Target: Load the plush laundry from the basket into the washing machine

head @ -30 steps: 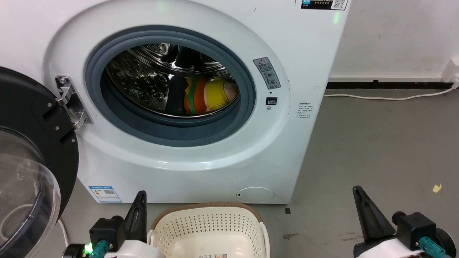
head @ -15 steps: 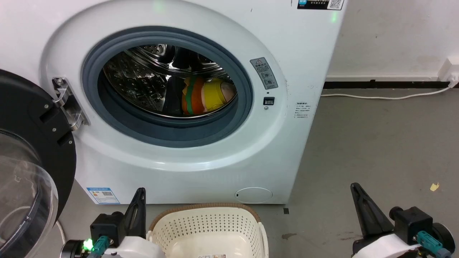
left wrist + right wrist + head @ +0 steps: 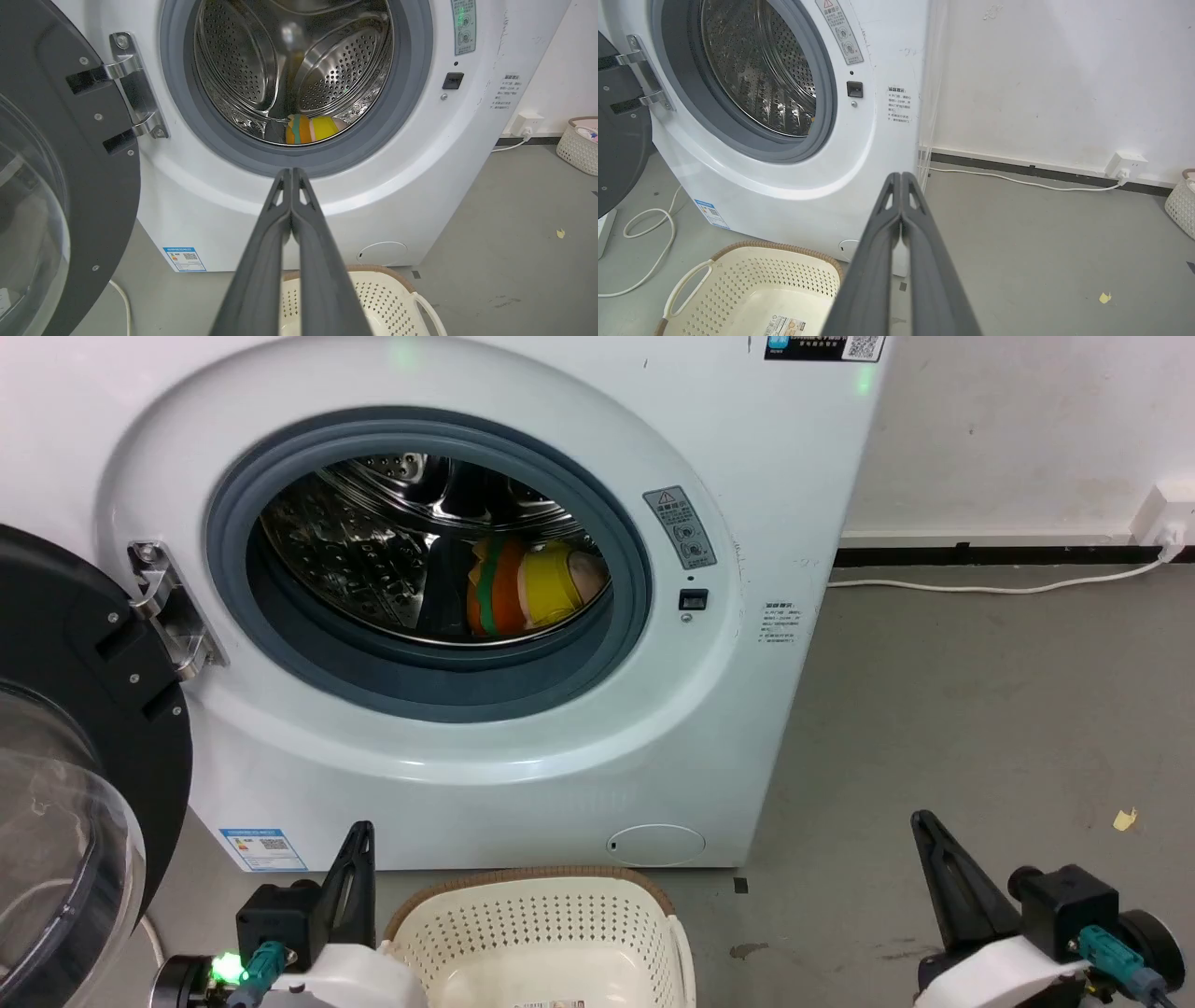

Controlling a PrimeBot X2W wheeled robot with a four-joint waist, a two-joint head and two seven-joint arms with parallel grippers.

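Going left to right. The washer's round door (image 3: 89, 644) hangs wide open, just beside my left arm. If I swing that arm outward I'd guess I clip the black rim or the clear window, and the hinge (image 3: 166, 607) takes the hit.

My left tool (image 3: 361, 835) is pinched closed on nothing, fingers flat together, low in front of the washing machine (image 3: 448, 784). The basket (image 3: 537, 910) sits on the floor just beside it, touching the washer's foot or close to it, and looks empty as far as I can see. Any forward roll probably shoves or tips it.

The plush laundry (image 3: 527, 583) is already in the steel drum (image 3: 355, 541), low and to the right. I can't tell how deep it sits. If it's close to the grey gasket (image 3: 439, 686), it could get trapped when the door closes.

My right tool (image 3: 924, 826) is also closed and empty, over bare floor. A white cable (image 3: 990, 588) runs along the wall beyond it, so backing that way risks snagging it.
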